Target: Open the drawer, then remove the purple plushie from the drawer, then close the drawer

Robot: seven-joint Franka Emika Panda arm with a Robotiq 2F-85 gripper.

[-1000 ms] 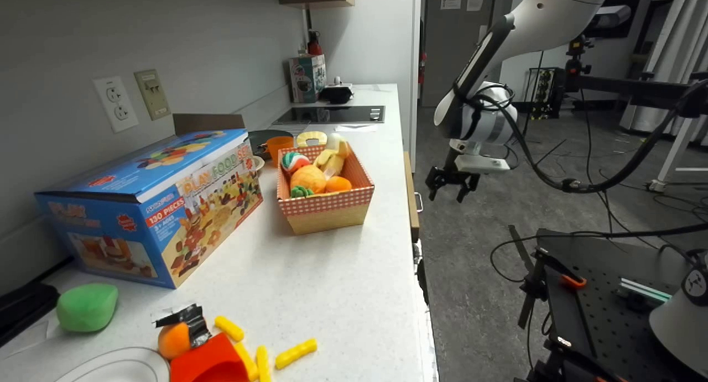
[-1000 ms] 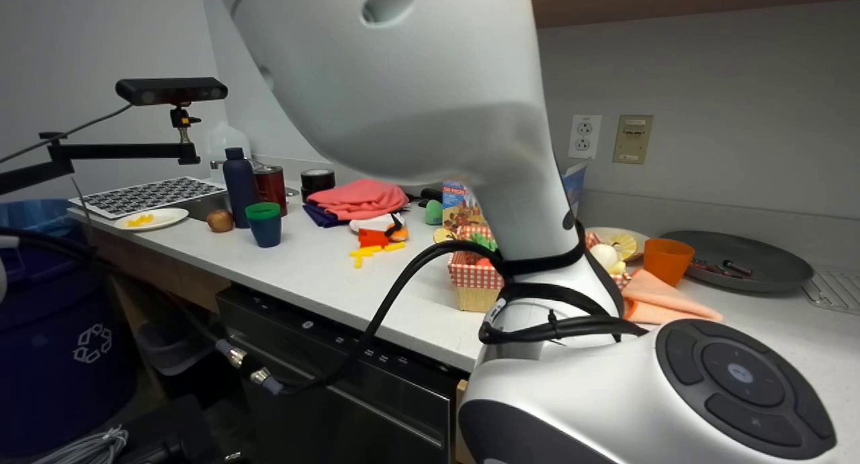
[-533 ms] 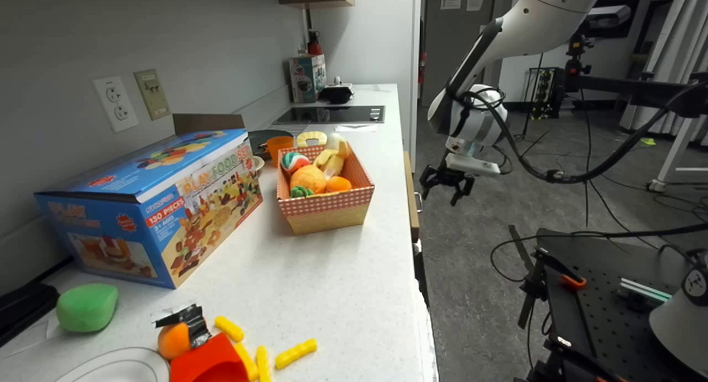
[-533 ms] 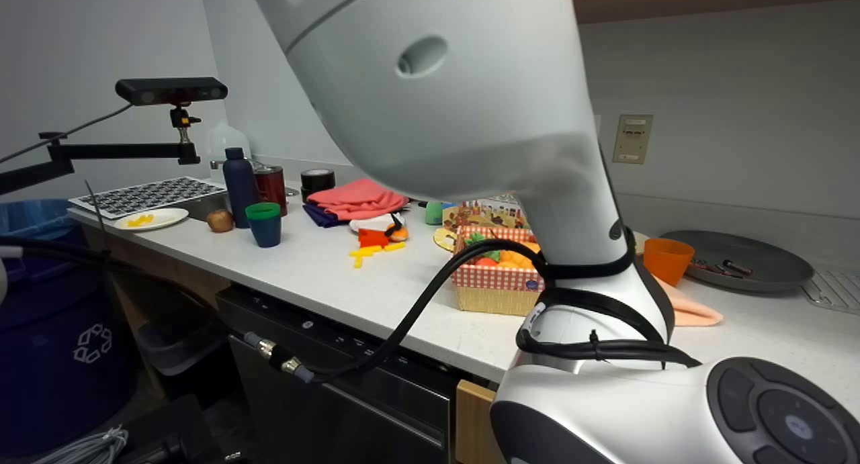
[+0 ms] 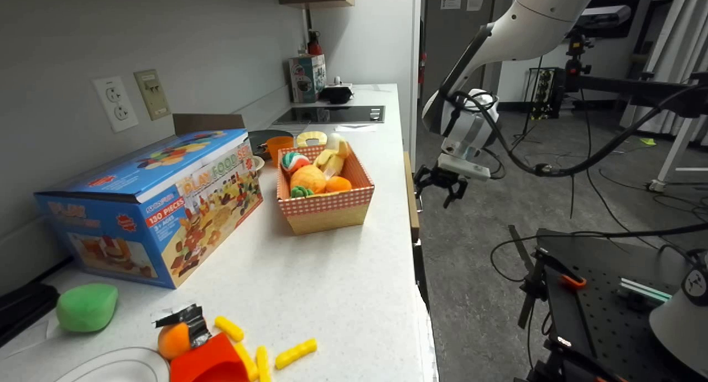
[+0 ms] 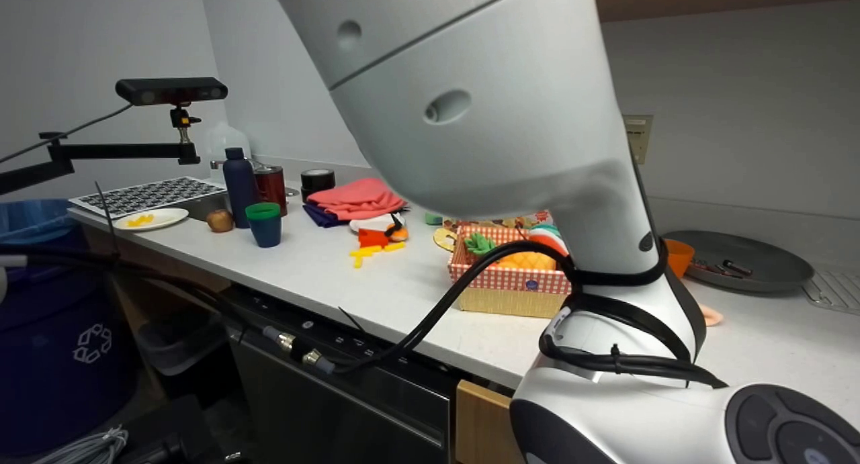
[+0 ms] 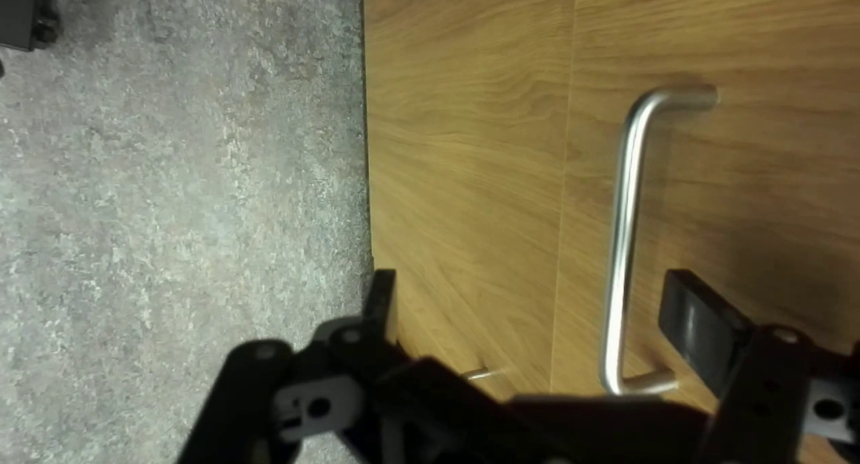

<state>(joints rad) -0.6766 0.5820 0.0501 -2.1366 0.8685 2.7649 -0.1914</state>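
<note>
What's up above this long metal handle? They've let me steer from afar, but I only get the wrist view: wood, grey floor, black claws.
Observer: Above that drawer is a countertop with a red-checked basket of toy food on it.
Visitor: Fun! What's beside the basket?
Observer: A blue play-food box, closer to the wall.
Visitor: And am I over the countertop?
Observer: No; in an exterior view the gripper is out past its edge.

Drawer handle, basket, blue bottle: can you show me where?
Drawer handle (image 7: 624,229), in the wrist view: middle of the metal bar.
Basket (image 5: 329,221), in an exterior view: tan wall below the checks.
Blue bottle (image 6: 239,189), in an exterior view: middle of its side.
</note>
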